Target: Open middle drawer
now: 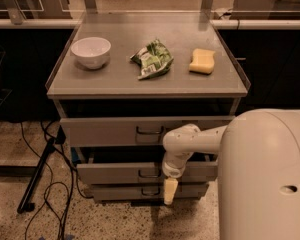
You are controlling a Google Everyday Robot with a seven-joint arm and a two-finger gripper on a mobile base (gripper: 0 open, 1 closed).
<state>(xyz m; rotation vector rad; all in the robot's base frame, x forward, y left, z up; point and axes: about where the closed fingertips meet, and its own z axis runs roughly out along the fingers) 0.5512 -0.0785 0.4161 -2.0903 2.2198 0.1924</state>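
The middle drawer (115,173) is the grey flat front between a taller top front (100,131) and a shorter bottom front (120,191). Its small dark loop handle (150,173) sits at its centre. A dark gap shows above it. My white arm (190,140) reaches in from the right, in front of the drawers. My gripper (170,191) is pale yellow and hangs pointing down, just right of and below the middle drawer's handle, in front of the bottom front. It holds nothing that I can see.
On the cabinet top (115,84) stand a white bowl (91,52), a green snack bag (152,59) and a yellow sponge (202,61). Black cables (50,194) and a dark stand leg (37,176) lie on the floor at the left. My white body (265,179) fills the lower right.
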